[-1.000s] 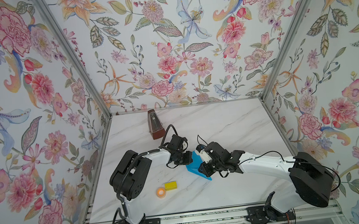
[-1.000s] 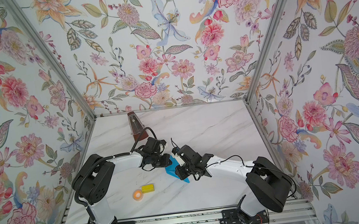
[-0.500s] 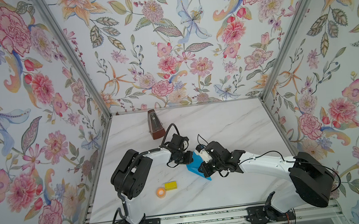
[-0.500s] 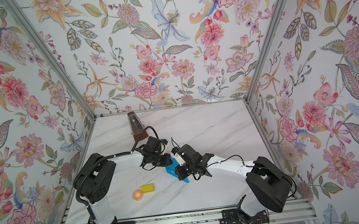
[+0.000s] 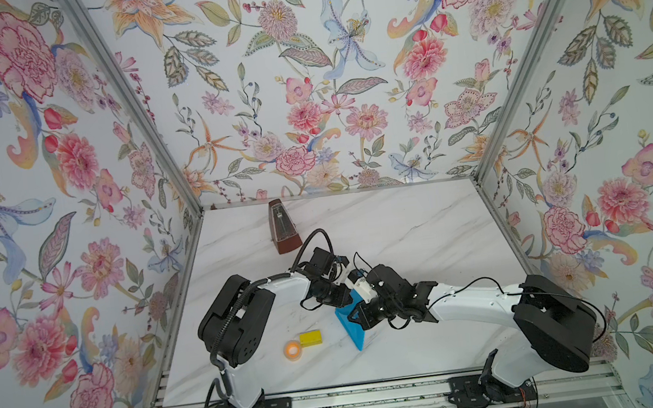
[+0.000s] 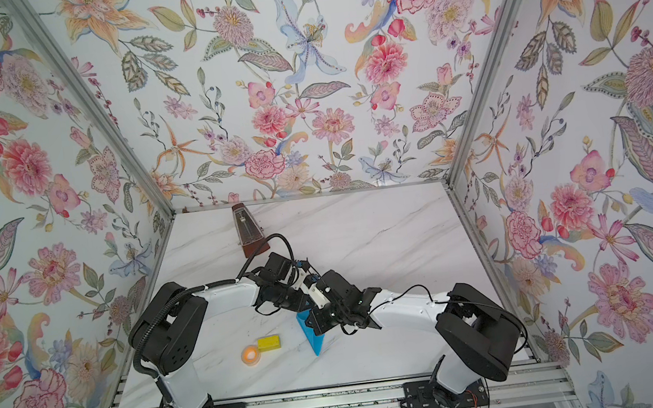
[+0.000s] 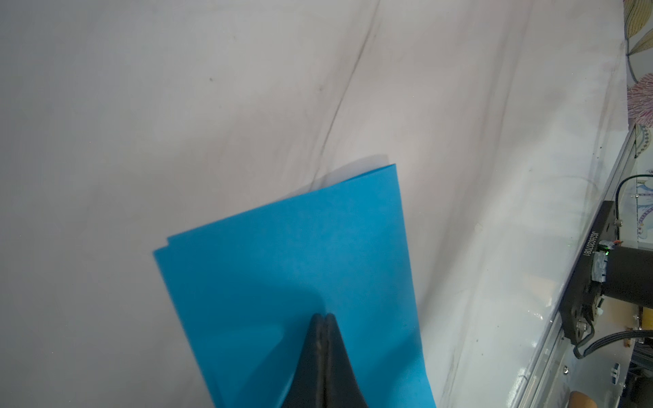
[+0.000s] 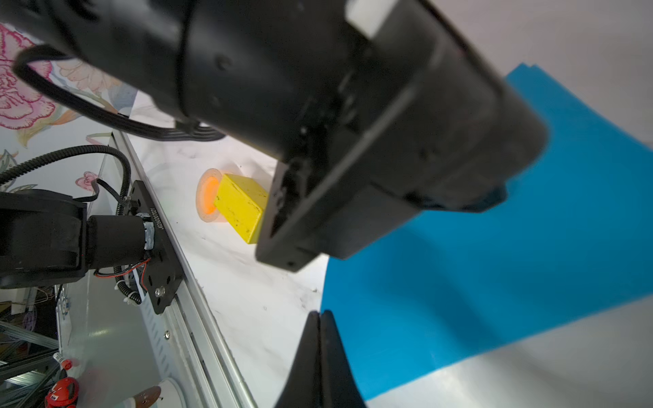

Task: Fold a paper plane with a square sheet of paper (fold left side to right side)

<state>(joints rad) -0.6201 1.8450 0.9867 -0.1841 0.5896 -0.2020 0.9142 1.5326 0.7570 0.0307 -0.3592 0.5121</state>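
In both top views the left arm climbs from its base at 7 o'clock of the table. Its elbow is bent and its white forearm runs inward. The wrist tips down, so the left gripper points onto the paper. The right arm comes from 5 o'clock, its forearm low and stretched toward 9 o'clock. The right gripper meets the left one over the same spot, the two wrists close together.

The blue paper sheet lies a little toward 6 o'clock from the table's middle. From above it shows as a narrow wedge with its tip toward 6 o'clock. It is thin and matte. The left wrist view shows it doubled, two layers slightly offset at one corner. The right wrist view shows it bowed in a soft curve.

The left jaws are clenched, black tapered fingers pressed together, tips down on the top layer. The right jaws are also closed tight, tips at the sheet's edge. Whether that edge is nipped between them I cannot tell.

The table is glossy white with grey marble veins. A scuffed yellow block sits at 9 o'clock of the paper, with a translucent orange tape roll just beside it. A brown pyramid-shaped metronome stands upright at 11 o'clock.
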